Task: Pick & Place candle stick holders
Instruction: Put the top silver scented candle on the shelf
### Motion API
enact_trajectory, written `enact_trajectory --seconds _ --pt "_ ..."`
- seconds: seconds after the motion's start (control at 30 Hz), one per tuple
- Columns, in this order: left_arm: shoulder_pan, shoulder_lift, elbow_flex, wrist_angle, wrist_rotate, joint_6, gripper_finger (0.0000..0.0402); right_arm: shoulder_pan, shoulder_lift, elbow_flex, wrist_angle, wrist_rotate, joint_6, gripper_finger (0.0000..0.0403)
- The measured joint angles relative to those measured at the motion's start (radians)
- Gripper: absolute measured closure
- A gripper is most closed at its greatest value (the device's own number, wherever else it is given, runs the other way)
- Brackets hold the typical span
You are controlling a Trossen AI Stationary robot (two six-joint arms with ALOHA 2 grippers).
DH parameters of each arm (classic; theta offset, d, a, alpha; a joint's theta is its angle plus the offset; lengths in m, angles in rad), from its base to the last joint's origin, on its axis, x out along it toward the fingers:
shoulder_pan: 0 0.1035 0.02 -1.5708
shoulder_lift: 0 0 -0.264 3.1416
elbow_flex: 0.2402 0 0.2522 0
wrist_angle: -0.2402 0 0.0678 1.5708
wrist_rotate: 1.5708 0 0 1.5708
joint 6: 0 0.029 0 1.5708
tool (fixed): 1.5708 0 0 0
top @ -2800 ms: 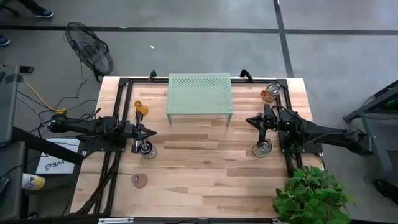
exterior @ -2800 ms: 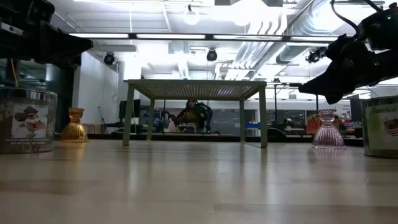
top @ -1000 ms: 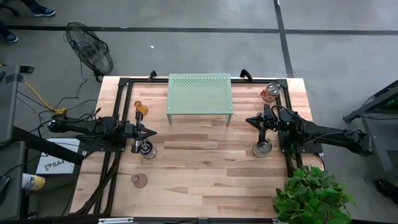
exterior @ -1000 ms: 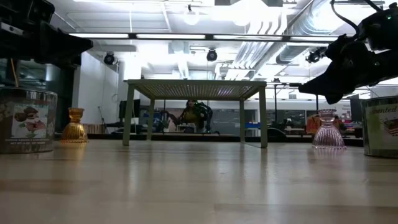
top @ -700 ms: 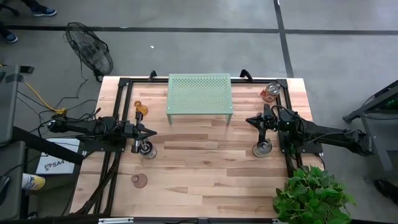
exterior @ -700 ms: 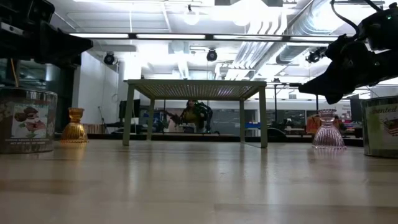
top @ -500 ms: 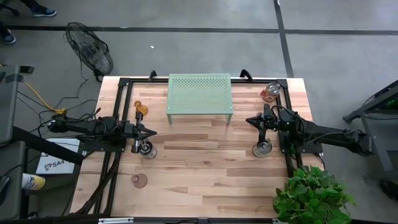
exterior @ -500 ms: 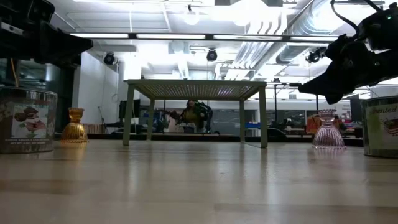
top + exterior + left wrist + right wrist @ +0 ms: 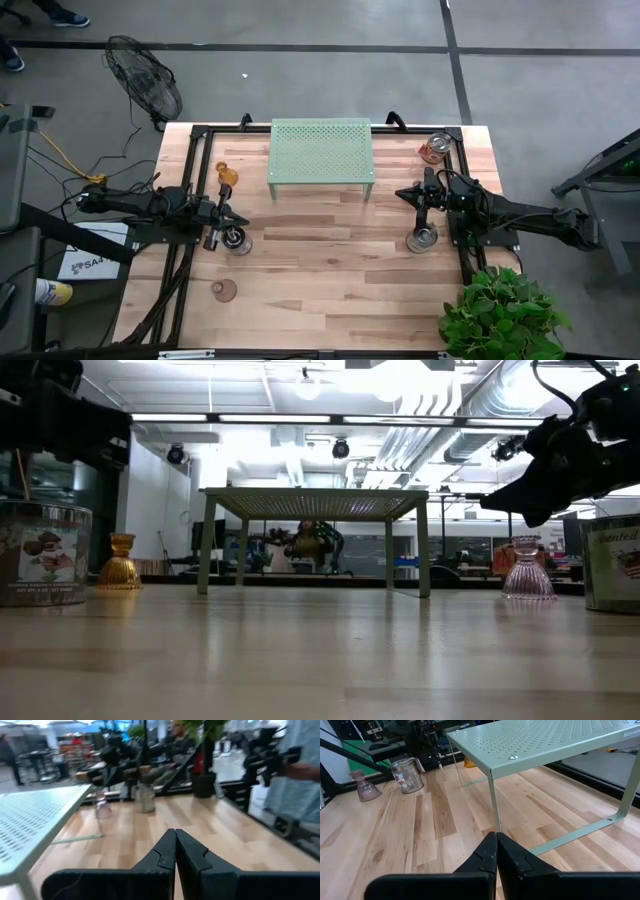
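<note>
bare table (image 9: 330, 270) centre between closed left end effector (image 9: 243, 213) and closed right end effector (image 9: 400, 194)

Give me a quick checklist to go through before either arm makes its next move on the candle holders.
1. Left gripper empty and shut: ok, fingers closed on nothing.
2. Right gripper empty and shut: ok, same.
3. Silvery can beside the left gripper upright: ok.
4. Silvery can near the right gripper upright: ok.
5. Amber holder and pinkish holder free of the arms: ok, both stand apart on the left side.
6. Top of the green stand free for placing: ok, nothing on it.
7. Jaws ready to grasp: not ok, both need opening first.
</note>
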Motion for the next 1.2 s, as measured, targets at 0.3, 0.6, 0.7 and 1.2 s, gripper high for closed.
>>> enact_trajectory --seconds 0.3,0.6,0.7,1.2 --pt "0.000 0.001 0.003 -0.040 0.002 -0.071 0.0400 0.000 0.000 0.000 0.000 0.013 -0.021 0.0402" --pt "0.000 0.001 0.004 -0.045 -0.005 -0.067 0.0400 0.000 0.000 0.000 0.014 0.049 0.054 0.0402" --pt "0.000 0.001 0.004 -0.049 -0.011 -0.067 0.0400 0.000 0.000 0.001 0.023 0.094 0.055 0.0402" --pt "0.000 0.001 0.005 -0.051 -0.103 -0.061 0.0400 -0.026 0.088 0.345 -0.332 0.473 0.025 0.0402"
